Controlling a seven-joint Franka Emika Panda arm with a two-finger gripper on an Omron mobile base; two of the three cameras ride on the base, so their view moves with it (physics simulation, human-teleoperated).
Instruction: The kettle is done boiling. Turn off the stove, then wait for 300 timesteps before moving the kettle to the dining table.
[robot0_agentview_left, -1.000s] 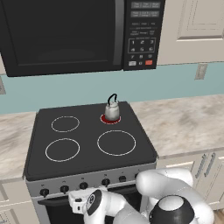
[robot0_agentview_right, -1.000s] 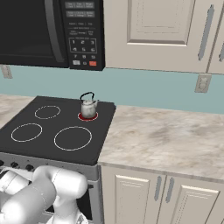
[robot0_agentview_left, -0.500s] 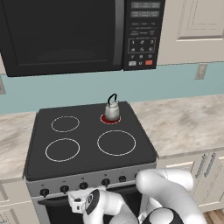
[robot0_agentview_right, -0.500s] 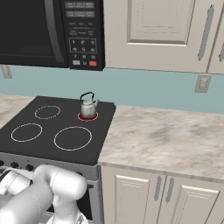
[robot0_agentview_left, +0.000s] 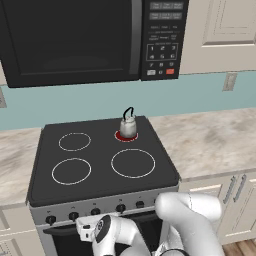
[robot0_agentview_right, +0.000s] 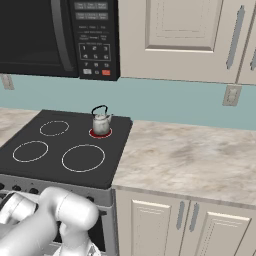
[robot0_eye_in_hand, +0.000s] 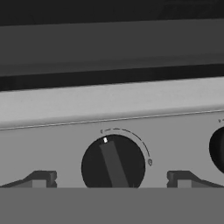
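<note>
A small silver-grey kettle (robot0_agentview_left: 128, 125) with a thin black arched handle stands upright on the rear right burner of a black glass stove (robot0_agentview_left: 100, 170), and the ring under it (robot0_agentview_left: 126, 136) glows red. From the right base camera the same kettle (robot0_agentview_right: 101, 121) sits at the back of the stove (robot0_agentview_right: 65, 150), near the edge where the cooktop meets the marbled beige surface (robot0_agentview_right: 190, 160). The other three burner rings are plain white outlines with nothing on them. A black microwave (robot0_agentview_left: 90, 40) with a keypad hangs on the wall above the stove, over a pale blue-green backsplash, and cream cabinets (robot0_agentview_right: 185, 35) hang to its right. The white robot arm (robot0_agentview_left: 185, 220) bends low in front of the stove's silver front panel, where a row of black knobs (robot0_agentview_left: 95, 212) runs above the oven door. In the hand camera the gripper (robot0_eye_in_hand: 112, 179) faces that panel straight on: its two dark fingertips (robot0_eye_in_hand: 41, 178) stand wide apart, one on each side of a round black knob (robot0_eye_in_hand: 113, 162), with clear gaps between them and the knob. The knob's raised bar is tilted slightly, its white mark pointing up and a little left. The edge of a second knob (robot0_eye_in_hand: 217, 148) shows at the far right.
</note>
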